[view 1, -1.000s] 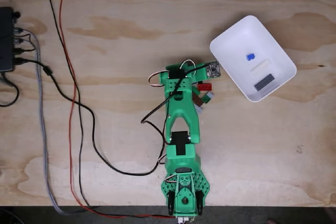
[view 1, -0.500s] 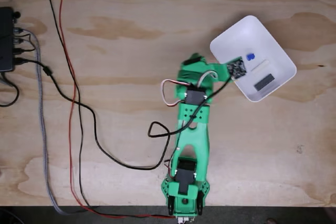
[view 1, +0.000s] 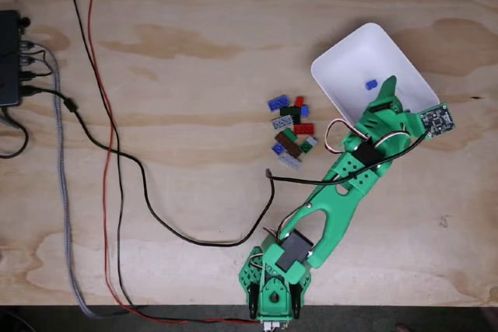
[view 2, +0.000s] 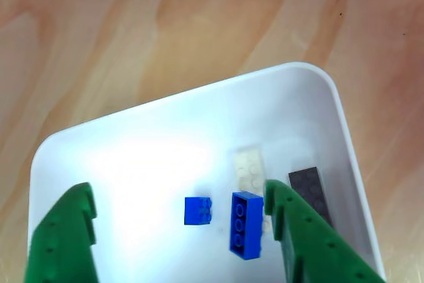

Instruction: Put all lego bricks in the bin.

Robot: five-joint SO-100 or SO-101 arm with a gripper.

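- Your jaws (view 2: 179, 220) stand wide apart and hold nothing; in the other view the two green fingers (view 2: 63, 243) rise from the lower edge of the frame, one at lower left, one at lower right.
- Between those fingers you see the bin (view 2: 132, 144), a shallow white tray filling the lower half of that frame.
- On its floor lie a small blue brick (view 2: 198, 211) and, just right of it, a longer blue brick (view 2: 246, 224) close beside the right finger.
- Behind them lie a white brick (view 2: 250, 167) and a dark grey brick (view 2: 309, 190) toward the bin's right wall.
- In the fixed view the green arm (view 1: 334, 192) reaches from the bottom centre up to the right, its tip over the lower part of the bin (view 1: 350, 56), which sits at upper right.
- A small black circuit board (view 1: 436, 120) sticks out at the arm's right side.
- Left of the bin, a cluster of lego bricks (view 1: 290, 130) in blue, red, green, grey and brown lies on the tabletop (view 1: 194, 36), near the frame's centre.
- Black, red and grey cables (view 1: 109, 153) run down the left side.
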